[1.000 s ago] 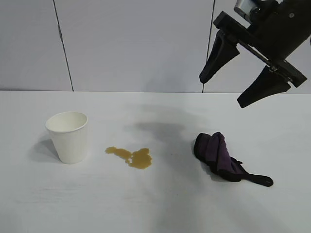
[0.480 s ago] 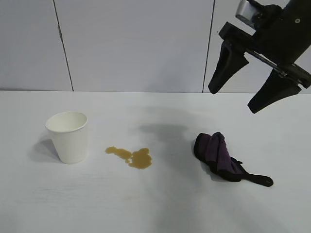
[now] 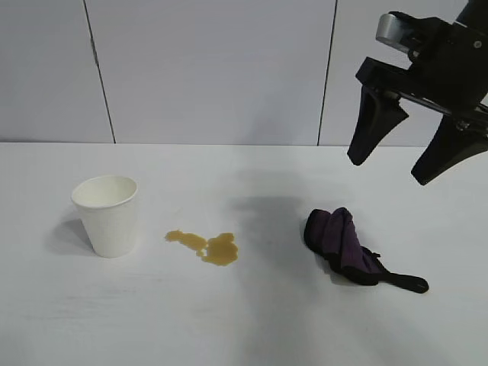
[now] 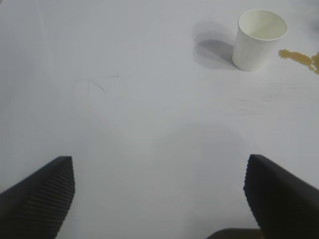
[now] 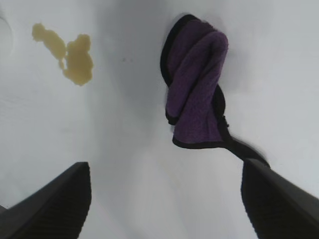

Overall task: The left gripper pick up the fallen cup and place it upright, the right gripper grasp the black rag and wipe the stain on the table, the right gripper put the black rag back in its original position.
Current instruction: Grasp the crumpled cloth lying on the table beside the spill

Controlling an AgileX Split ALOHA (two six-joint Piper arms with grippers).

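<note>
Hanging spread-fingered, right hand [image 3: 391, 171] tilts above black rag [image 3: 343, 245].

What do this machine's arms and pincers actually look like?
The right pincer is matte black: two broad tapered fingers hanging from a flat crossbar on a chunky black arm, with a small silver-grey cylinder on top. The left pincer shows only two black fingertips with finely ribbed inner faces.

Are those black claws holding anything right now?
Nothing: the right gripper hangs open above the purple black-edged rag; the left gripper is open over the bare white table.
</note>
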